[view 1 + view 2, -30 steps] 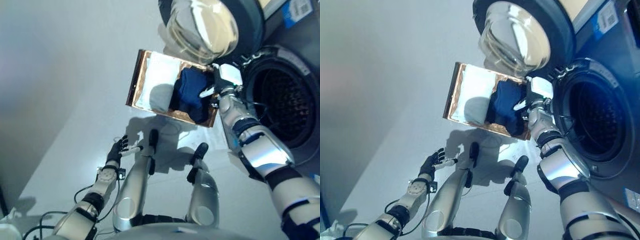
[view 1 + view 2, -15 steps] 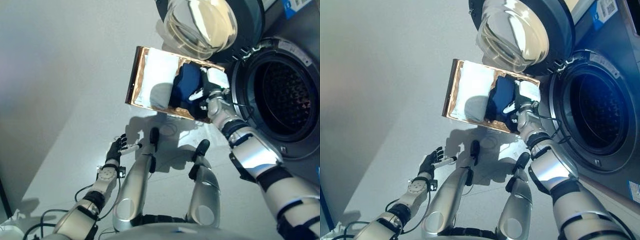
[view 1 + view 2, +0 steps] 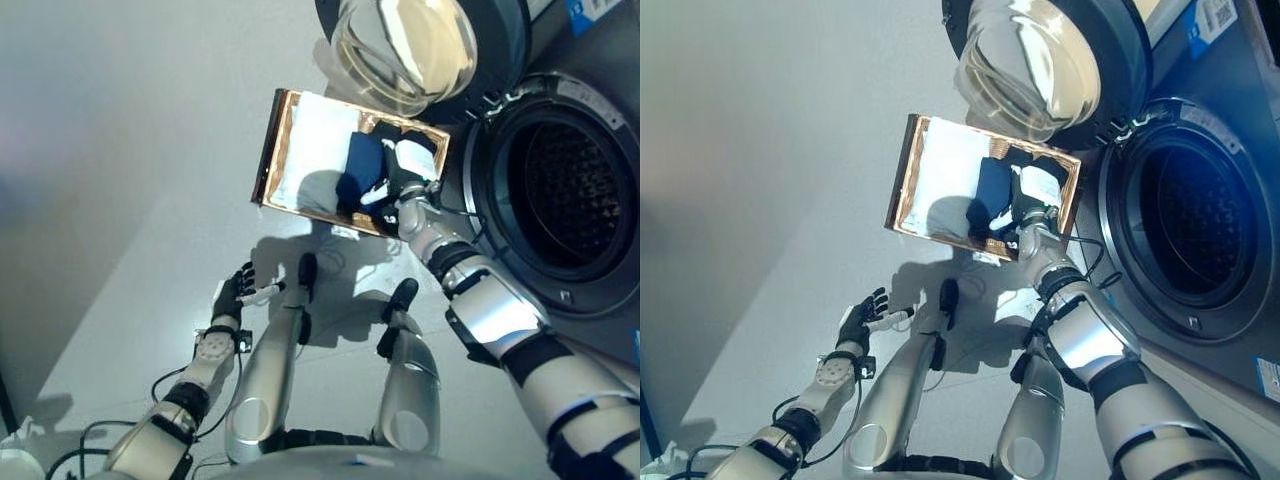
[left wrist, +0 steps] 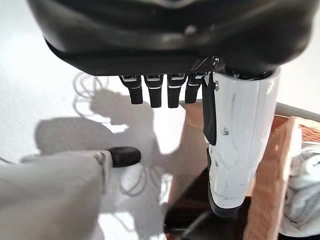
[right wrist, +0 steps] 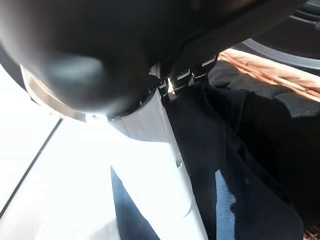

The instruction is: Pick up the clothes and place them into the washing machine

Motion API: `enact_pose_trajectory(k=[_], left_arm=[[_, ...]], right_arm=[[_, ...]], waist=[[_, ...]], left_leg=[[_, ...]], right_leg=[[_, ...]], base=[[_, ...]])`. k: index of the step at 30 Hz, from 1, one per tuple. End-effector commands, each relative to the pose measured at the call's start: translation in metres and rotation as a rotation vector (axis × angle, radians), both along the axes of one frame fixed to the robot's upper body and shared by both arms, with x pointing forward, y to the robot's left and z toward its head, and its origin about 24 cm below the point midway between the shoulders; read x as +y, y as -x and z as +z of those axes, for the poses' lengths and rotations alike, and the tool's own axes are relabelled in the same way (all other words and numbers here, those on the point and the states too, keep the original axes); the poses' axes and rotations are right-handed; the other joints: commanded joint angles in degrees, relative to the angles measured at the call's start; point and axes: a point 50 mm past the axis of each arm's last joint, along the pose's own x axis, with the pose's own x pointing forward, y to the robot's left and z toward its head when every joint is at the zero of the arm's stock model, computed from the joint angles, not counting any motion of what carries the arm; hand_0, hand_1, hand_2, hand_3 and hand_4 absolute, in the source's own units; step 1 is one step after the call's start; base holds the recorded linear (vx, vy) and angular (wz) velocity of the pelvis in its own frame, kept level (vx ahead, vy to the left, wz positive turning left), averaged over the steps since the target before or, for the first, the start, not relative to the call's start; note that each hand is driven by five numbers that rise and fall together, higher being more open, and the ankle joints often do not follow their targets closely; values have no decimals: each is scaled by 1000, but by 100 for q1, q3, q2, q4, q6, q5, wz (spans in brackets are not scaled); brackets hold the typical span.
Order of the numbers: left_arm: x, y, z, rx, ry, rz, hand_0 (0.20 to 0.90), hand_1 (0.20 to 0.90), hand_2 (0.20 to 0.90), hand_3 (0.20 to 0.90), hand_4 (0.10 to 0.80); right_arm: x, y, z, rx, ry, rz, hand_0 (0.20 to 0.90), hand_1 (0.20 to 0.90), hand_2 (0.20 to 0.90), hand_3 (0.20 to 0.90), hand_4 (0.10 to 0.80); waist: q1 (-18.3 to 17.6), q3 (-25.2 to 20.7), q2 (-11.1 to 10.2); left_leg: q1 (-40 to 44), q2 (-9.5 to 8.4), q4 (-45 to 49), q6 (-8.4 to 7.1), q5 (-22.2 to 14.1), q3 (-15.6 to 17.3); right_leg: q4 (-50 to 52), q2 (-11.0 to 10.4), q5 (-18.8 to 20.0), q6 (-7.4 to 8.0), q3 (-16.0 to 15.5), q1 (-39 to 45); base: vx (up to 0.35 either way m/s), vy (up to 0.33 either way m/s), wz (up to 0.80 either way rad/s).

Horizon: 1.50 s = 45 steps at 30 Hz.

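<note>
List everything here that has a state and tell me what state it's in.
Washer door: swung fully open.
Drum: looks empty.
Basket: on the floor, holding clothes.
Dark blue garment: in the basket, right hand on it.
White cloth: lying in the basket.
Right hand: down in the basket, grip unclear.
Left hand: open, empty.

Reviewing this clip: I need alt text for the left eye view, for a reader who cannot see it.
The robot's right hand reaches into a basket on the floor, onto dark blue clothes lying beside white ones. A washing machine stands right of it, its door swung open. The left hand hangs open, low over the floor.
</note>
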Motion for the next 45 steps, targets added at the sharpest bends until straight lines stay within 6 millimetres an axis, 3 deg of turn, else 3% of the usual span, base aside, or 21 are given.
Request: enact_pose_trajectory(k=[1,15,16,18,35,41,45], left_arm=[[16,11,7,-60,-12,17,900,900,900,900,800],[9,3,39,-205,47,-20,900,900,900,900,800],[8,2,39,-206,47,-22,900,900,900,900,800],[6,1,38,-204,50,-22,900,900,900,900,800],[0,-7,40,-218,43,-17,900,900,900,900,800],[2,-9,42,-224,40,-5,900,900,900,900,800],[4,-9,41,-227,40,5,900,900,900,900,800]], right_arm=[[-3,-10,43,-137,23,10,900,900,900,900,800],[-63,-9,91,-218,160,-159,900,900,900,900,800],[-65,-9,92,-219,169,-165,549,549,549,549,549],[-69,-8,94,-225,187,-175,200,200,200,200,300],[-55,-7,88,-286,123,-104,200,200,200,200,300],[-49,-5,87,-333,-4,-68,200,200,200,200,300],[-42,-2,80,-368,-245,-40,200,200,200,200,300]], waist=[[139,-89,82],[141,-89,268],[133,-89,281],[129,-89,294],[-9,-89,226],[-121,-89,133],[-174,-89,74]], left_leg=[[-129,68,45,-428,-377,-14],[-967,13,-44,-450,-174,-35],[-997,12,-47,-454,-168,-39],[-1012,14,-65,-459,-148,-32],[-628,98,-88,-484,-201,27],[-533,129,-84,-470,-109,89],[-319,173,-120,-478,-134,118]], right_leg=[[261,-327,82,191,344,-353],[601,-367,11,177,448,-1347],[616,-367,5,179,450,-1384],[622,-368,2,177,455,-1410],[381,-236,17,141,545,-1020],[184,-223,179,92,519,-846],[71,-186,184,103,530,-613]], base=[[-27,21,5],[-6,6,0],[0,0,0],[3,5,3],[3,-1,0],[-16,-6,-5],[27,-20,-3]])
